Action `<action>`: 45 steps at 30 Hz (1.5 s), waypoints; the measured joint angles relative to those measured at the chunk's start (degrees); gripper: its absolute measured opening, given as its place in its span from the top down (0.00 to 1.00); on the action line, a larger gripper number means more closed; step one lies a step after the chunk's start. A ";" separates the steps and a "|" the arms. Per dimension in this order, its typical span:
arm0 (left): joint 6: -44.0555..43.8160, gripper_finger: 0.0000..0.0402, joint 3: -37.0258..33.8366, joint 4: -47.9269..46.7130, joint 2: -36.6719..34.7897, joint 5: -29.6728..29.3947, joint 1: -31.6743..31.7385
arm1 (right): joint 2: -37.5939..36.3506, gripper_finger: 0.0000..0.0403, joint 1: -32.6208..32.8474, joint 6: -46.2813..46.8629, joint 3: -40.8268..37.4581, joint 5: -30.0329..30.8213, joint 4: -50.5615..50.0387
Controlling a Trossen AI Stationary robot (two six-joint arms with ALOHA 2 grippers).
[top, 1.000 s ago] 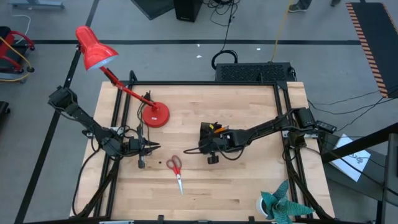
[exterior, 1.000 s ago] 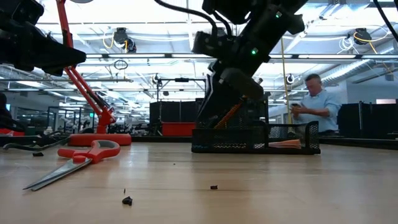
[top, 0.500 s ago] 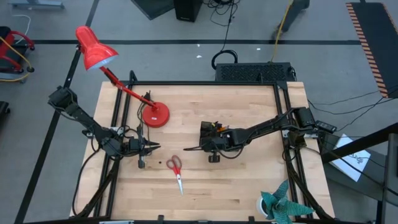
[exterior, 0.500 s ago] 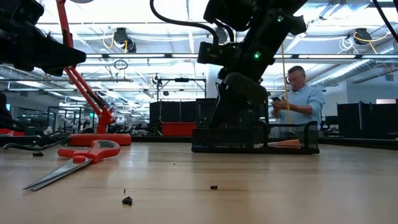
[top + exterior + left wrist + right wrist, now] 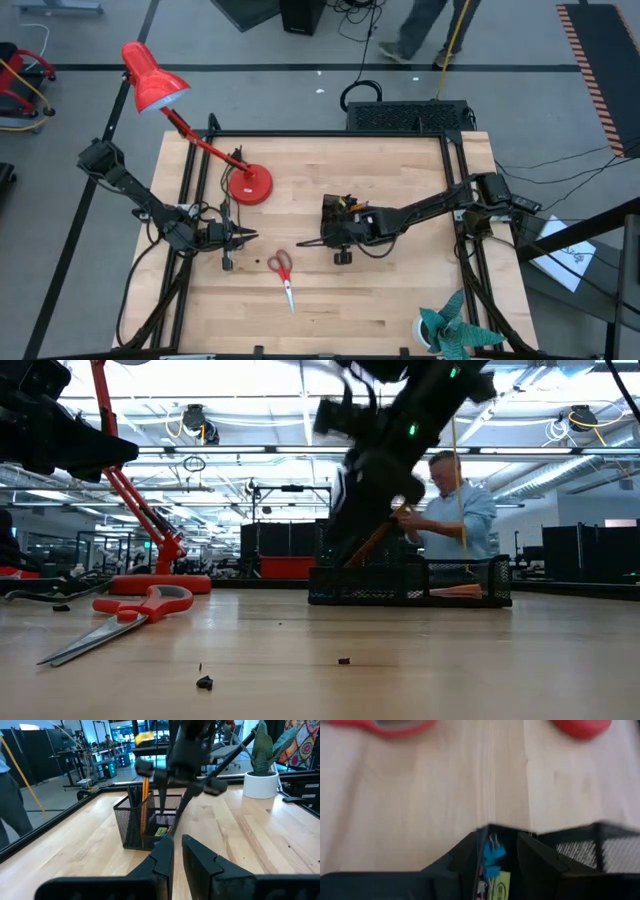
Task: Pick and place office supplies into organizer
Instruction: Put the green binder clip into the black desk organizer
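The black mesh organizer [image 5: 338, 212] stands mid-table, with orange pencils [image 5: 145, 800] upright in its tall cup. My right gripper [image 5: 322, 236] slants down over the organizer's left end. Its fingers [image 5: 465, 857] stand apart, and bluish clips [image 5: 492, 855] and a tiny yellow piece [image 5: 501, 885] show in the gap between them. The red-handled scissors [image 5: 284, 272] lie flat on the table between the two arms. My left gripper [image 5: 243, 235] waits level at the table's left, pointing at the organizer, with nothing between its slightly open fingers [image 5: 162, 857]. My right gripper comes at the organizer [image 5: 600, 845] slanting down from the table's right. Its fingers stand on either side of the bluish clips at the organizer's left end. Whether they touch the clips, I cannot tell.
A red desk lamp's base [image 5: 248, 186] stands at the far left of the table and a teal leafy object [image 5: 450, 330] at the near right corner. A large black box [image 5: 410, 115] sits beyond the far edge. A person [image 5: 450, 520] stands behind the table. Small dark bits [image 5: 204, 682] lie near the front.
My right gripper has stayed over the organizer's left end. The person behind the table has walked toward the left of the low view. The scissors and organizer have not moved.
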 joint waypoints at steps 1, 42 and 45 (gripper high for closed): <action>0.00 0.88 0.00 0.00 0.00 0.00 0.01 | -0.83 0.69 0.32 -0.94 0.00 0.14 0.26; 0.76 0.88 0.82 9.14 -0.11 -1.04 -7.99 | -40.32 1.00 10.21 3.98 -50.87 -3.35 64.96; 2.58 0.88 5.76 2.50 -0.11 -4.55 -9.68 | -41.63 1.00 9.35 5.08 -52.90 -3.54 66.19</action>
